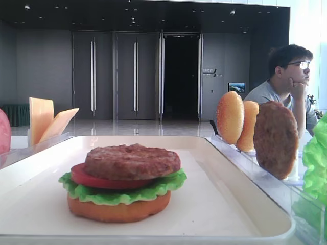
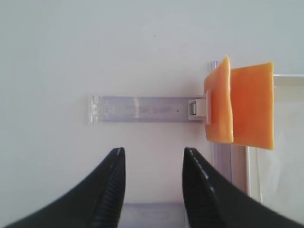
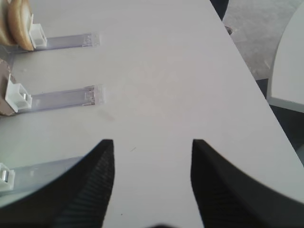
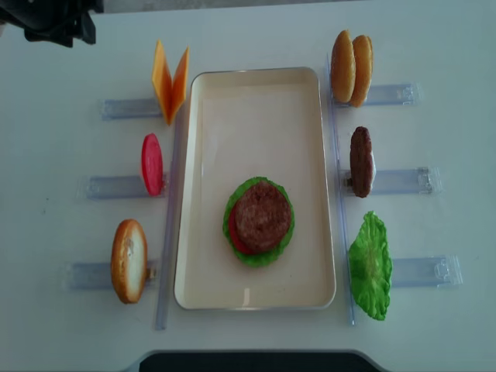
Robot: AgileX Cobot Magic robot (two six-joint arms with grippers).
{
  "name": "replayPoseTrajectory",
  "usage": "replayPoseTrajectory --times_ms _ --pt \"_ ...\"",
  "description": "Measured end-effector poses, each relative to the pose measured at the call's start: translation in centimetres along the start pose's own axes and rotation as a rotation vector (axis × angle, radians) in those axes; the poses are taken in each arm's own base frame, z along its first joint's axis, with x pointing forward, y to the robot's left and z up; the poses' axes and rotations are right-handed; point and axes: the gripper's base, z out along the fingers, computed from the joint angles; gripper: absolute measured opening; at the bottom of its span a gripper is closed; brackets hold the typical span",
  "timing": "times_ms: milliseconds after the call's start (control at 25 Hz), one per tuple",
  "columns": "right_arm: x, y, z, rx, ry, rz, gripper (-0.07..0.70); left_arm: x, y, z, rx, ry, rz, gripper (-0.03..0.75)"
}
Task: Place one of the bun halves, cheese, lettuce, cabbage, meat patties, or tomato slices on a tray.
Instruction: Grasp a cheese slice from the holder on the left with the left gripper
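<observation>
The cream-white tray (image 4: 256, 101) lies mid-table. On it stands a stack: a bun half (image 1: 118, 209), lettuce (image 1: 168, 185), a tomato slice (image 1: 84, 177) and a meat patty (image 4: 263, 215) on top. Two cheese slices (image 4: 169, 84) stand in a V in a clear holder left of the tray's far end. My left gripper (image 2: 153, 151) hovers open and empty over the table, with the cheese (image 2: 240, 107) ahead to its right. My right gripper (image 3: 152, 142) is open and empty above bare table, beside the holder ends.
Left of the tray a tomato slice (image 4: 152, 164) and a bun half (image 4: 129, 260) stand in clear holders (image 4: 116, 186). Right of it stand two bun halves (image 4: 351, 67), a patty (image 4: 361, 161) and a lettuce leaf (image 4: 370, 266). A person (image 1: 286, 81) sits behind the table.
</observation>
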Motion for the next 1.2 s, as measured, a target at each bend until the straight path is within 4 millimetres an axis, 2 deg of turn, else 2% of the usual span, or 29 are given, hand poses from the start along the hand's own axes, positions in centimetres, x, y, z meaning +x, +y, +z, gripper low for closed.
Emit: replayPoseTrajectory --times_ms 160,280,480,600,800,880,960,1200 --pt "0.0 0.0 0.0 0.0 0.0 0.0 0.352 -1.1 -0.1 1.2 -0.004 0.037 -0.001 0.307" --pt "0.0 0.0 0.0 0.0 0.0 0.0 0.352 -1.2 -0.2 1.9 -0.006 0.061 0.0 0.307" --pt "0.0 0.0 0.0 0.0 0.0 0.0 0.352 -1.2 -0.8 2.0 -0.001 0.068 0.011 0.307" --pt "0.0 0.0 0.0 0.0 0.0 0.0 0.352 -0.9 -3.4 2.0 -0.009 0.064 0.074 0.307" --pt "0.0 0.0 0.0 0.0 0.0 0.0 0.352 0.7 -10.3 2.6 0.036 0.072 0.142 0.307" --pt "0.0 0.0 0.0 0.0 0.0 0.0 0.352 1.3 -12.1 3.1 0.055 0.078 0.141 0.307" --pt "0.0 0.0 0.0 0.0 0.0 0.0 0.352 1.6 -12.8 3.7 0.057 0.089 0.128 0.307" --pt "0.0 0.0 0.0 0.0 0.0 0.0 0.352 1.5 -12.7 4.4 0.022 0.088 0.123 0.307"
